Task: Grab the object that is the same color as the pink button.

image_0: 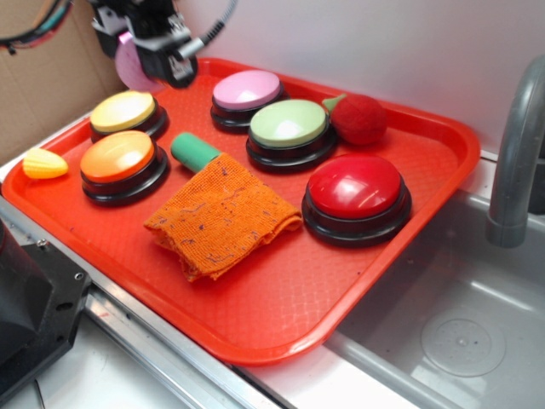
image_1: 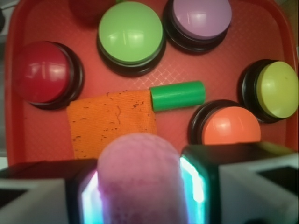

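My gripper (image_0: 146, 61) hangs above the tray's far left corner, shut on the pale pink ball (image_0: 130, 65). In the wrist view the ball (image_1: 140, 179) fills the gap between the two lit fingers (image_1: 194, 179), held well above the tray. The pink button (image_0: 247, 92) stands at the back of the red tray (image_0: 255, 307), to the right of the gripper; its lilac top (image_1: 202, 17) shows at the upper right in the wrist view.
On the tray stand a yellow button (image_0: 124, 112), an orange button (image_0: 117, 158), a light green button (image_0: 289, 126) and a big red button (image_0: 356, 189). A green cylinder (image_0: 194, 151), an orange cloth (image_0: 221, 217) and a red plush fruit (image_0: 358, 118) lie among them. A grey faucet (image_0: 515, 153) and sink are on the right.
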{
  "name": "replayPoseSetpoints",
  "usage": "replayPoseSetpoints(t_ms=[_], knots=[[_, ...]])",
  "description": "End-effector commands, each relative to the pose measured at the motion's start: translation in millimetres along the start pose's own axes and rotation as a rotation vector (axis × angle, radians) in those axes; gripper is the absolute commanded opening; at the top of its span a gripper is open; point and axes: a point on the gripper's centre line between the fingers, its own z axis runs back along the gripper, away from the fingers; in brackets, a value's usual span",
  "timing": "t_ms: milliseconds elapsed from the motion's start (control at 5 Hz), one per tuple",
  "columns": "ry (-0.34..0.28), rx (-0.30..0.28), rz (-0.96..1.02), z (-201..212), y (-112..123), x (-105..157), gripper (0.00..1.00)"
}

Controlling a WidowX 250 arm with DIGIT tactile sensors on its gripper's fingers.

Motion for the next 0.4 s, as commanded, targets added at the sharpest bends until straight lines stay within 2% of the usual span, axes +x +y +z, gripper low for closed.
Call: replayPoseSetpoints(t_ms=[0, 200], knots=[[-0.040, 0.037, 0.017, 23.1, 12.0, -1.2, 0.06], [-0.011, 0.026, 0.061, 17.3, 16.2, -12.6, 0.96]])
